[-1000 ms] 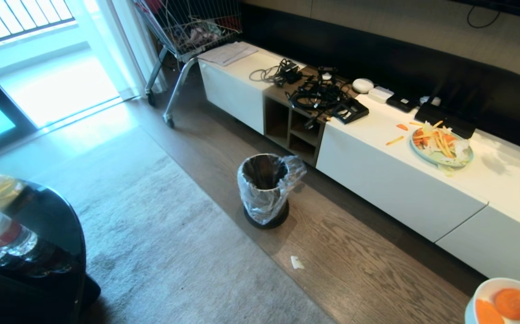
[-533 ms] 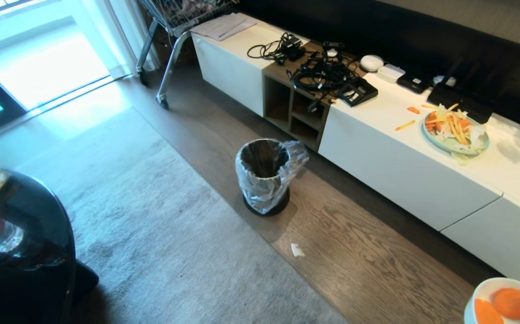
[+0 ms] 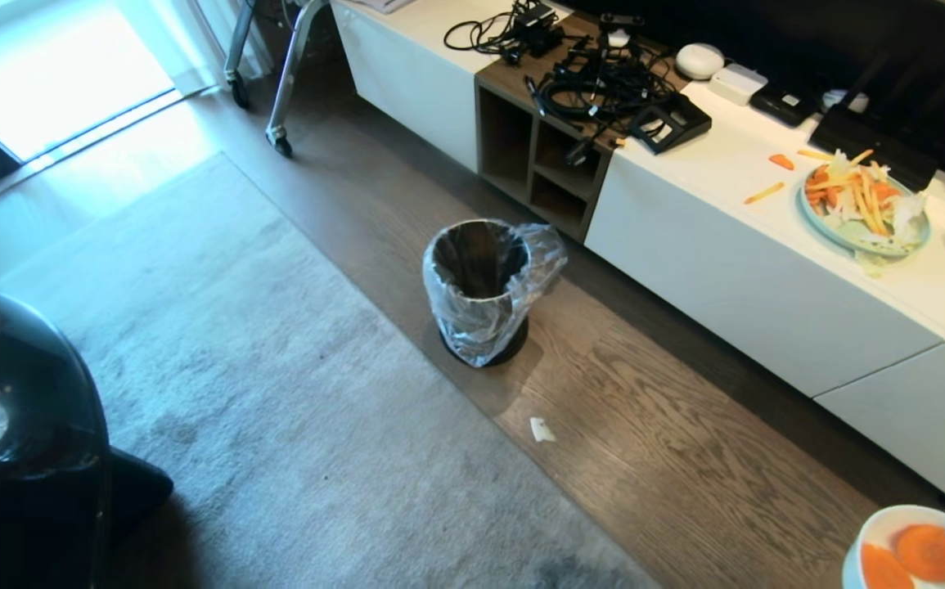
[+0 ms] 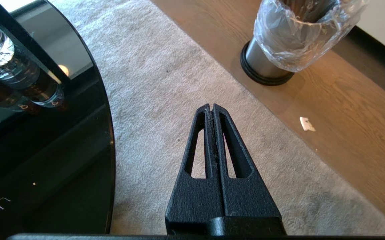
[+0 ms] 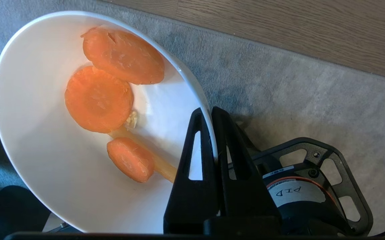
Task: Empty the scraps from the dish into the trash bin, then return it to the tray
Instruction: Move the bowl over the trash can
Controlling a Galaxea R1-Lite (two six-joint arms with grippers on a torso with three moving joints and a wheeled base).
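Note:
The dish (image 5: 45, 173) is a small white bowl, and my right gripper (image 5: 209, 111) is shut on its rim, one finger inside and one outside. Three orange carrot slices, the scraps (image 5: 99, 98), lie in it. In the head view the dish (image 3: 881, 528) shows at the bottom right corner, held above the floor with the scraps (image 3: 929, 552) inside. The trash bin (image 3: 479, 286), metal with a crinkled clear liner, stands on the wooden floor ahead, also seen as the trash bin (image 4: 289, 36) from the left wrist. My left gripper (image 4: 211, 106) hangs shut over the carpet. The tray is out of view.
A round glossy black table (image 3: 22, 425) with bottles is at the near left. A long white cabinet (image 3: 734, 270) runs along the right, bearing a pale-blue plate (image 3: 861, 213) of vegetable strips and tangled cables (image 3: 587, 82). A white scrap (image 3: 541, 429) lies on the floor near the grey carpet (image 3: 235, 384).
The whole head view has tilted downward, so the bin, cabinet and table have slid up and outward in the picture. The dish stays at the bottom right corner.

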